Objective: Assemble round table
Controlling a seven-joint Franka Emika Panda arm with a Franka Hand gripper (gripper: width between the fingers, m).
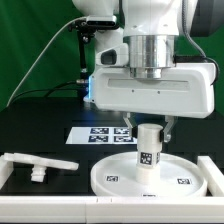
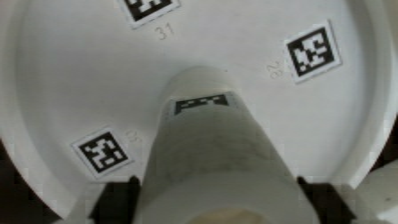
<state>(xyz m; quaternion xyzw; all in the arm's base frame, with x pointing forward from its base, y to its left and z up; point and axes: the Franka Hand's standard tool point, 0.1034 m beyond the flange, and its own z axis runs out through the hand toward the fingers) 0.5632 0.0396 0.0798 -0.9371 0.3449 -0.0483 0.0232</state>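
The round disc (image 1: 112, 184) lies flat on the black table near the front, with small square tags on its face; it fills the wrist view (image 2: 107, 80). The short cylindrical leg (image 1: 149, 152) stands upright on the disc's middle and carries a tag (image 2: 203, 102). My gripper (image 1: 147, 128) is straight above it, with its fingers on either side of the leg's top. In the wrist view the dark pads (image 2: 121, 195) press against both sides of the leg (image 2: 217, 150). The T-shaped foot piece (image 1: 35, 163) lies on the table at the exterior view's left.
The marker board (image 1: 100, 135) lies flat behind the disc. A white rail (image 1: 8, 186) runs along the table's front left corner. A green backdrop and cables hang behind the arm.
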